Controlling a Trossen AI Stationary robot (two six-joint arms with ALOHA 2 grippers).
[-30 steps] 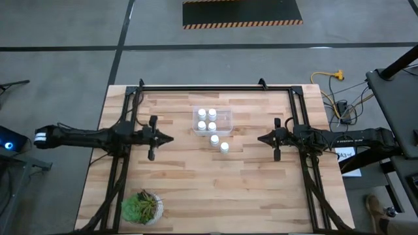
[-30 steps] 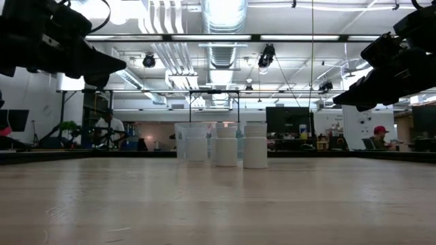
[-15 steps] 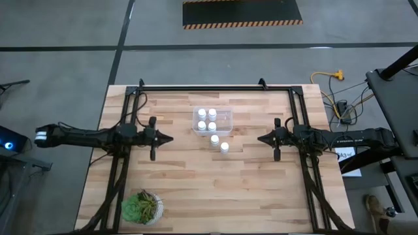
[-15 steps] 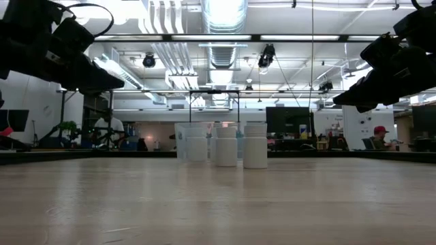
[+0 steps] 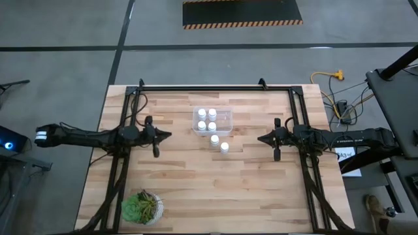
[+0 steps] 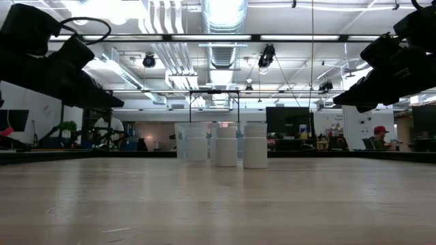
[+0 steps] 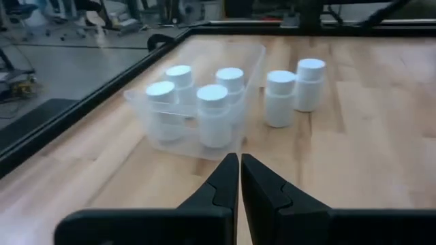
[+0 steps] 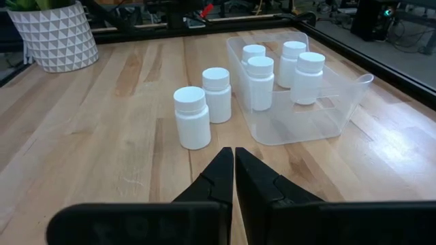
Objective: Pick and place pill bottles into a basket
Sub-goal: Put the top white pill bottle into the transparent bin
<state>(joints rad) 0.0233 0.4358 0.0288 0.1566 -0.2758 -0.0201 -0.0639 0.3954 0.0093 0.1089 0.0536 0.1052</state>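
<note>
The clear basket (image 5: 226, 118) stands on the table's far middle with several white pill bottles (image 5: 207, 119) upright in it. Two more bottles (image 5: 215, 139) (image 5: 225, 147) stand on their bases on the wood just near of the basket; they also show in the left wrist view (image 7: 280, 99) and the right wrist view (image 8: 192, 117). My left gripper (image 5: 171, 135) hovers left of the basket, shut and empty, with its fingertips closed in the left wrist view (image 7: 240, 159). My right gripper (image 5: 258, 138) hovers right of the bottles, shut and empty, as its own view shows (image 8: 234, 152).
A green potted plant (image 5: 141, 207) stands at the table's near left corner. Black frame rails run along the far edge (image 5: 209, 87) and down both sides. Bare wood lies between the grippers and toward the near edge.
My left gripper has gone down toward the table, staying shut and left of the basket. The bottles and the basket have not moved.
</note>
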